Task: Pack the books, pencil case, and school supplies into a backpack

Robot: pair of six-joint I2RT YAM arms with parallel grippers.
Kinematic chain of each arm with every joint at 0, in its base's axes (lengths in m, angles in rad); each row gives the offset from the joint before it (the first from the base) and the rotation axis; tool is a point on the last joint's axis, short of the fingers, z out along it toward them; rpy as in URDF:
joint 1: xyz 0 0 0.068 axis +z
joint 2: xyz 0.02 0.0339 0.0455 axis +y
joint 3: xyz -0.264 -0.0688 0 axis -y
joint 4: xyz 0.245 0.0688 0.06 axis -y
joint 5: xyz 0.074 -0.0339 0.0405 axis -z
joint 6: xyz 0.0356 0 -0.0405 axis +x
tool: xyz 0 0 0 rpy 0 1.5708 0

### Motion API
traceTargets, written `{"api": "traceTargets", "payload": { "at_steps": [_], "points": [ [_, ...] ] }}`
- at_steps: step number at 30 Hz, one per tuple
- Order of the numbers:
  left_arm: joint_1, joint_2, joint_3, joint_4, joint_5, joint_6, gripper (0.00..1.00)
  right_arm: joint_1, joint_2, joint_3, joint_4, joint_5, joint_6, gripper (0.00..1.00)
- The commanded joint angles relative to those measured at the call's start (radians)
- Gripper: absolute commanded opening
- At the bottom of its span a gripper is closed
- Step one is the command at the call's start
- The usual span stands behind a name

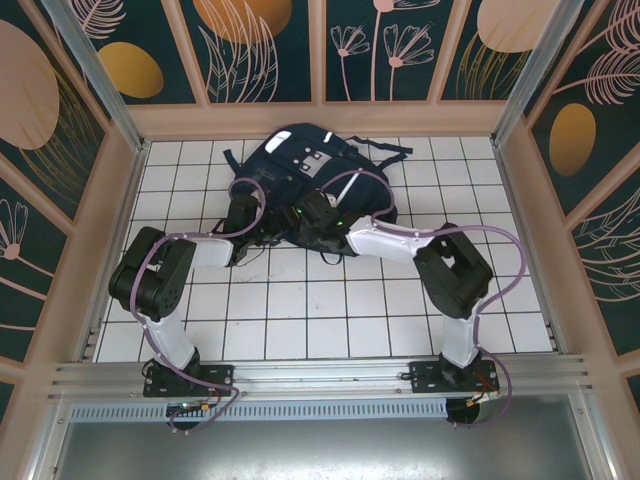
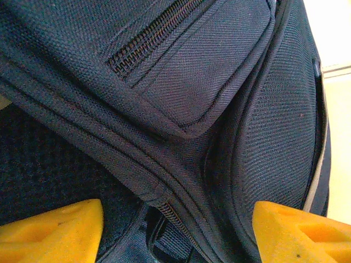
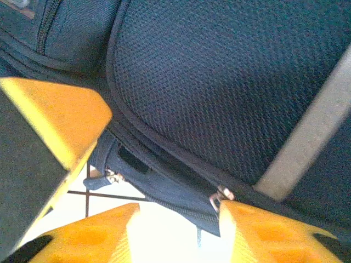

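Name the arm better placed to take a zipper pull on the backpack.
Right, likely. A metal zipper pull sits just beside one finger of the right gripper, at the near edge of the backpack. The left gripper straddles plain fabric and zipper teeth.

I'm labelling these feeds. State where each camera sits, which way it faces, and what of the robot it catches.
Top external: above and behind the bases, looking down on the table and backpack; both arms show.
Left wrist: on the left gripper, facing the backpack's zipped pocket close up; yellow fingers at the bottom corners.
Right wrist: on the right gripper, facing a zipper pull; yellow fingers below.
Both wrist views share the backpack's navy fabric.
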Motion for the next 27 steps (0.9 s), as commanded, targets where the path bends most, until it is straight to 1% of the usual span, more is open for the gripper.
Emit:
{"api": "traceTargets", "payload": {
  "at_steps": [1, 5, 8, 10, 11, 12, 14, 18, 23, 27],
  "points": [
    [-0.011, 0.042, 0.003, -0.047, 0.065, -0.025, 0.73, -0.061, -0.158, -0.086, -0.004, -0.065, -0.031, 0.49],
    [-0.011, 0.038, 0.009, -0.058, 0.066, -0.02, 0.73, -0.166, -0.229, -0.143, 0.027, -0.16, -0.078, 0.55],
    [-0.011, 0.036, 0.014, -0.07, 0.067, -0.018, 0.73, -0.235, -0.254, -0.169, 0.033, -0.175, -0.11, 0.58],
    [-0.011, 0.032, 0.01, -0.067, 0.066, -0.022, 0.73, -0.283, -0.255, -0.183, 0.052, -0.205, -0.122, 0.6],
    [-0.011, 0.031, 0.009, -0.067, 0.067, -0.024, 0.73, -0.284, -0.253, -0.19, 0.062, -0.219, -0.127, 0.61],
    [-0.011, 0.028, 0.009, -0.067, 0.067, -0.025, 0.73, -0.328, -0.25, -0.201, 0.078, -0.225, -0.134, 0.61],
    [-0.011, 0.023, 0.007, -0.067, 0.067, -0.027, 0.73, -0.358, -0.238, -0.214, 0.106, -0.25, -0.137, 0.63],
    [-0.011, 0.018, 0.002, -0.07, 0.064, -0.027, 0.73, -0.381, -0.19, -0.233, 0.203, -0.36, -0.126, 0.68],
    [-0.012, 0.02, -0.013, -0.047, 0.075, -0.048, 0.73, -0.385, -0.127, -0.227, 0.241, -0.381, -0.12, 0.69],
    [-0.012, 0.012, -0.021, -0.042, 0.077, -0.053, 0.73, -0.386, -0.09, -0.204, 0.23, -0.381, -0.117, 0.69]
  ]
}}
